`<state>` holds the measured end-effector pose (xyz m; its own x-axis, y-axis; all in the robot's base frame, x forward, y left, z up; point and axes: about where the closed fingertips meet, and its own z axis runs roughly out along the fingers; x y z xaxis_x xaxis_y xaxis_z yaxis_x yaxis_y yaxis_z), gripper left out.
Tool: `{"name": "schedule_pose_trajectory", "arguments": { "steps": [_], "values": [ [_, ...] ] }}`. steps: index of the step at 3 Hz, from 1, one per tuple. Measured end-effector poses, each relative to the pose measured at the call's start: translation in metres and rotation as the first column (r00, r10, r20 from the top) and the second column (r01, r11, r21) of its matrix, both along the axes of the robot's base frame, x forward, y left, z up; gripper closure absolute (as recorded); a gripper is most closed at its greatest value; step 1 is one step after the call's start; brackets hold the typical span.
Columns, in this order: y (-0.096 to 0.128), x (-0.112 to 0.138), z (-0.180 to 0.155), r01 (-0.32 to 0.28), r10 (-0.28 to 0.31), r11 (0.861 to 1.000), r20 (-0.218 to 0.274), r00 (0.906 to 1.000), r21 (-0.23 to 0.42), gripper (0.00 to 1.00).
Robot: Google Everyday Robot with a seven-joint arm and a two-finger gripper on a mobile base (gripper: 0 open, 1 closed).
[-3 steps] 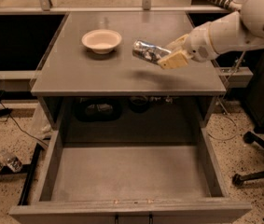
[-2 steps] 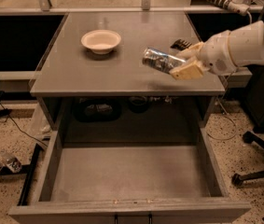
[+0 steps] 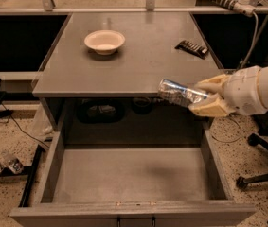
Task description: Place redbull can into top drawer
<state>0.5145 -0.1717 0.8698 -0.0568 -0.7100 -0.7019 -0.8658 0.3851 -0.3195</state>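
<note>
The redbull can (image 3: 180, 93), slim and silvery with bluish patches, lies sideways in my gripper (image 3: 204, 96), whose tan fingers (image 3: 210, 109) are shut on its right end. The white arm reaches in from the right edge. The can hangs over the table's front right edge, above the back right of the top drawer (image 3: 129, 176). The drawer is pulled fully open, with a bare flat grey floor and low side walls.
A cream bowl (image 3: 104, 41) sits on the grey table (image 3: 133, 65) at the back left. A dark ribbed flat bar (image 3: 192, 48) lies at the back right. A chair base (image 3: 259, 176) stands on the floor at right. Plastic bottles (image 3: 1, 163) lie at left.
My gripper has carried the can forward and down, from above the table's right side to past its front edge, over the open drawer.
</note>
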Motion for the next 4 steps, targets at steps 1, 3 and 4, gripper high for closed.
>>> {"name": "schedule_pose_trajectory", "arguments": {
  "steps": [1,3,4],
  "values": [
    [-0.007,-0.017,-0.052,0.032,-0.035,0.998,-0.053,0.9979,-0.063,1.0],
    [-0.014,-0.016,-0.108,0.074,-0.092,0.987,-0.12,0.9885,-0.141,1.0],
    [0.014,-0.017,-0.15,0.028,-0.057,0.99,-0.208,0.9765,-0.139,1.0]
  ]
}}
